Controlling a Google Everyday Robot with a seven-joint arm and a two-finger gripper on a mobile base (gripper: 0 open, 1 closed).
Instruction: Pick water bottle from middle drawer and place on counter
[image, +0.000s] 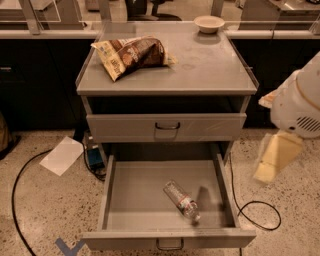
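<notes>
The water bottle (182, 201) lies on its side on the floor of the open middle drawer (115, 200), right of centre, with its cap toward the front right. The drawer is pulled fully out. The counter (210, 67) is the grey cabinet top above it. My gripper (274, 159) hangs at the right edge of the view, below the white arm housing (300, 102). It is outside the drawer's right wall, above the floor, and apart from the bottle.
A brown snack bag (131, 54) lies on the counter's left half and a small pale bowl (209, 22) at its back right. The drawer above (166, 127) is closed. On the floor lie a white paper (62, 155), a blue box (94, 156) and black cables (260, 210).
</notes>
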